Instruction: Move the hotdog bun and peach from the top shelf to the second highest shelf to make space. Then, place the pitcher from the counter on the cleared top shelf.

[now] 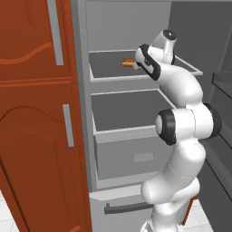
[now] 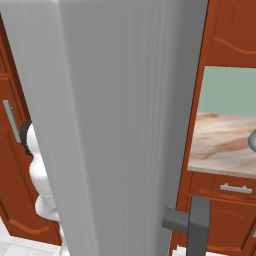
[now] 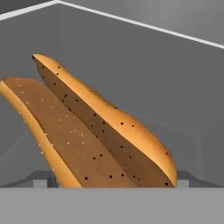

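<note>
Reaching into the open grey fridge, the white arm (image 1: 183, 122) stretches up to the top shelf (image 1: 118, 77), where the hotdog bun (image 1: 128, 63) lies near the middle, just beside the robot's wrist. Seen from the hand camera, the bun (image 3: 92, 131) looms very close, its tan-orange crust and speckled brown strip running from upper left to lower right. The two grey fingers (image 3: 42, 179) show only as small tips at either end of the bun, spread wide apart; whether they touch it cannot be told. Below the top shelf sits the second shelf (image 1: 131, 129), bare and grey. From the right base view, the fridge door (image 2: 125, 125) blocks most of the scene, with the wood-grain surface (image 2: 220, 145) beyond it at right, where the pitcher (image 2: 252, 140) peeks in at the edge.
</note>
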You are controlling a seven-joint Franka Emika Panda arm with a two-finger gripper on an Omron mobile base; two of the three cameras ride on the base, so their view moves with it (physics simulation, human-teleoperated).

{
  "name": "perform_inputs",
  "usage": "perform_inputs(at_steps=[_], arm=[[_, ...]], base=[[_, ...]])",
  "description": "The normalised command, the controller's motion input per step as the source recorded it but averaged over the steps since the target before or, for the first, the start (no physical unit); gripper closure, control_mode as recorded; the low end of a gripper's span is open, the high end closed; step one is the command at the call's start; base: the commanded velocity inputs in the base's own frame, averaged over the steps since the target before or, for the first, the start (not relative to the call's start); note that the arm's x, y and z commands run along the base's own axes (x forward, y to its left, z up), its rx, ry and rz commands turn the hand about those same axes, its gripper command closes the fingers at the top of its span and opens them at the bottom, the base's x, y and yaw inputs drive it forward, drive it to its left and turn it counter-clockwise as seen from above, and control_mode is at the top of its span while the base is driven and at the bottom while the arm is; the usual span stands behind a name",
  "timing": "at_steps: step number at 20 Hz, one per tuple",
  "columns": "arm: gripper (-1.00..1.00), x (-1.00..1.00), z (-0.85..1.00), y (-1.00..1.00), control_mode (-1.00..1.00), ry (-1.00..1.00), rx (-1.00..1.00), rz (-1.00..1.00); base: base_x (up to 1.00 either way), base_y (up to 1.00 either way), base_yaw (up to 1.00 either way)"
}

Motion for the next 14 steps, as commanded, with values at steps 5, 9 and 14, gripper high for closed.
perform_inputs(at_steps=[5,9,14], arm=[[1.00,-0.06,-0.18,0.00,-1.00,-0.11,0.00,0.00],[1.00,-0.30,-0.10,0.00,-1.00,-0.13,0.02,0.00],[1.00,-0.84,0.00,0.11,-1.00,-0.05,0.00,0.00]], base=[[0.00,0.00,0.00],[0.00,0.00,0.00],[0.00,0.00,0.00]])
